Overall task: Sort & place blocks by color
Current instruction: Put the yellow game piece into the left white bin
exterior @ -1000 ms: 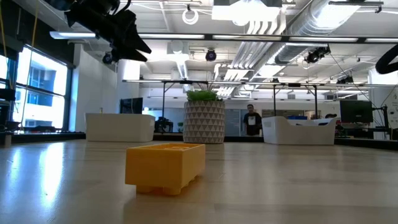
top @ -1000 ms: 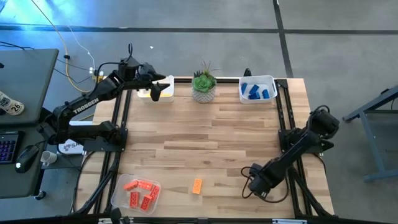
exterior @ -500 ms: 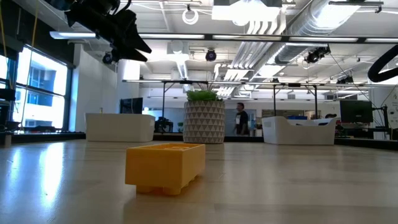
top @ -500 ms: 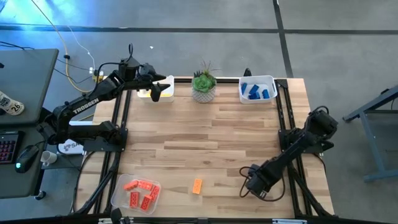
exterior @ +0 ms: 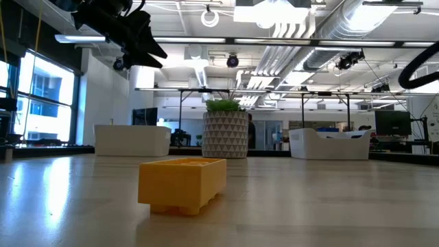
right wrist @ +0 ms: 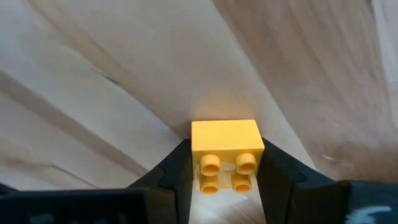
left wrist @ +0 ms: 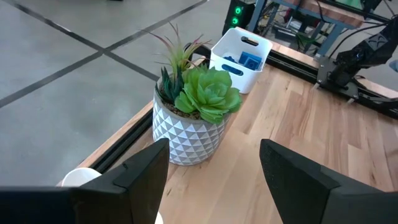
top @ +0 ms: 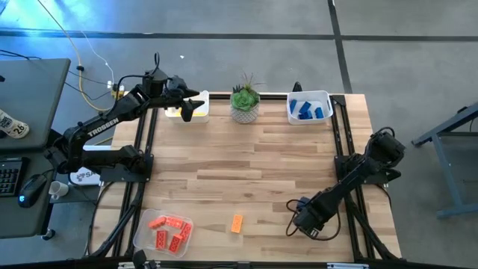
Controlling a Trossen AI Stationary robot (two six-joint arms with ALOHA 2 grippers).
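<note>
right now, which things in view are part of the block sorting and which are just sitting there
Job: red blocks in clear tray; blue blocks in white bin; loose yellow block; held yellow block in right gripper.
Lying about: potted plant.

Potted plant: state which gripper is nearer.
Left. The left gripper hangs open just beside the potted plant at the far edge; the right gripper is near the front edge, across the table.

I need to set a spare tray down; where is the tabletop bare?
The wide middle of the wooden table is bare, between the green potted plant and the lone yellow-orange brick. The back edge is crowded: white bin of blue bricks and left tool. The front left holds the clear tray of red-orange bricks.
</note>
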